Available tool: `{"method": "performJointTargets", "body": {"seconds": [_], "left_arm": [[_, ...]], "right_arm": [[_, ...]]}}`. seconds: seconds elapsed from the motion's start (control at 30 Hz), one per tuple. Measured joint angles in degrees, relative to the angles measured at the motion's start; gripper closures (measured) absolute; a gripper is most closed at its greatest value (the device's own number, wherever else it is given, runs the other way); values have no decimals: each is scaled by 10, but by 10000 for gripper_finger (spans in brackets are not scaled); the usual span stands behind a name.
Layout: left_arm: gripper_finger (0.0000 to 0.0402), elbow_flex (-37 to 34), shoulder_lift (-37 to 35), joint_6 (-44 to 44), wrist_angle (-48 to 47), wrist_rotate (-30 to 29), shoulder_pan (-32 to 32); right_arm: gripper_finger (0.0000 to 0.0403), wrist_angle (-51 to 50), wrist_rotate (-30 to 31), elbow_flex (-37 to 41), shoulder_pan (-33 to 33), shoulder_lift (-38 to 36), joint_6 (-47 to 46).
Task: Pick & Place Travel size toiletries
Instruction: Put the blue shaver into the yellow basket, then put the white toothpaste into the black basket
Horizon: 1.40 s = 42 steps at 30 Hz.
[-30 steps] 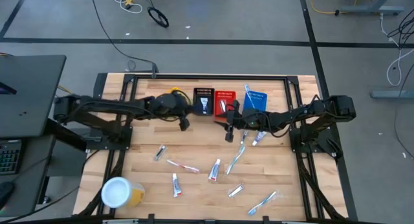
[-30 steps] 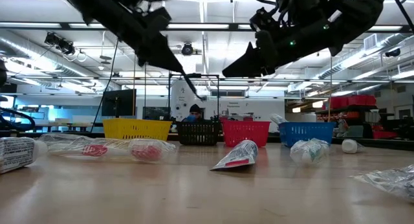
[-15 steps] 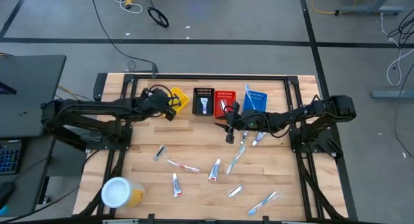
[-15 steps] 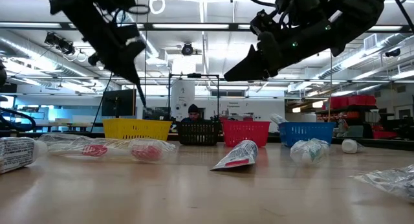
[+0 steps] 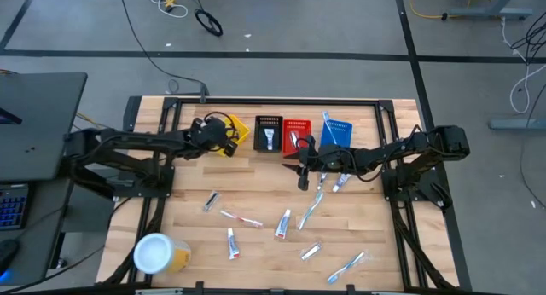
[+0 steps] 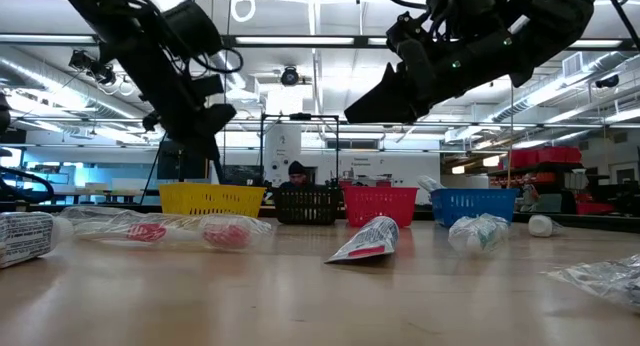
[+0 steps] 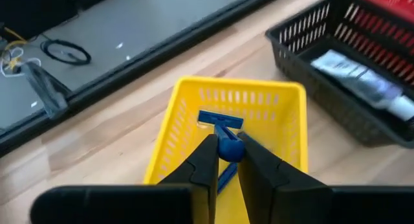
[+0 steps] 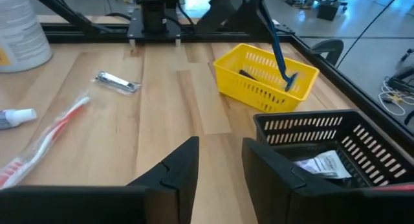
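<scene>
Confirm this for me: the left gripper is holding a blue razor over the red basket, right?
Not quite. The left gripper does hold the blue razor, but over the yellow basket, not the red one; the left wrist view shows it.

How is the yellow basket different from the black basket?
The yellow basket has a blue razor hanging into it, pinched by the left gripper; the black basket has a capped tube lying inside and no gripper above it. Both are small slotted plastic baskets standing side by side.
</scene>
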<state>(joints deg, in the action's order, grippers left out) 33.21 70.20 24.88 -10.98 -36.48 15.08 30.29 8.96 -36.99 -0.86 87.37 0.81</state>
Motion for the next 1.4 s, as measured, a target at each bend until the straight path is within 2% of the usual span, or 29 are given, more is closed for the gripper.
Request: {"method": "performJointTargets", "body": {"seconds": [0.17, 0.4, 0.63, 0.73, 0.9, 1.03, 1.13, 1.23, 1.4], "left_arm": [[334, 0, 33, -3, 2, 40, 9], [310, 0, 41, -7, -4, 50, 28], [269, 0, 40, -46, -5, 61, 33], [256, 10, 32, -61, -8, 113, 28], [249, 46, 18, -143, -22, 286, 5], [255, 65, 16, -214, -27, 421, -42], [257, 68, 17, -225, -26, 503, -96], [256, 68, 19, -221, -33, 518, -166], [247, 68, 37, -256, -31, 499, -293]], "right_arm": [[277, -2, -1, 0, 0, 0, -6], [277, -3, -2, 0, 0, 0, -6], [277, -5, -35, 0, 0, 0, -6], [277, -5, -36, 0, 0, 0, -6], [277, -7, -36, 0, 0, 0, -6], [277, -10, -35, 0, -1, 0, -6], [277, -10, -35, 0, -2, 0, -6], [277, -16, -36, 0, -2, 0, -6], [277, -40, -35, 0, -2, 0, -6]]}}
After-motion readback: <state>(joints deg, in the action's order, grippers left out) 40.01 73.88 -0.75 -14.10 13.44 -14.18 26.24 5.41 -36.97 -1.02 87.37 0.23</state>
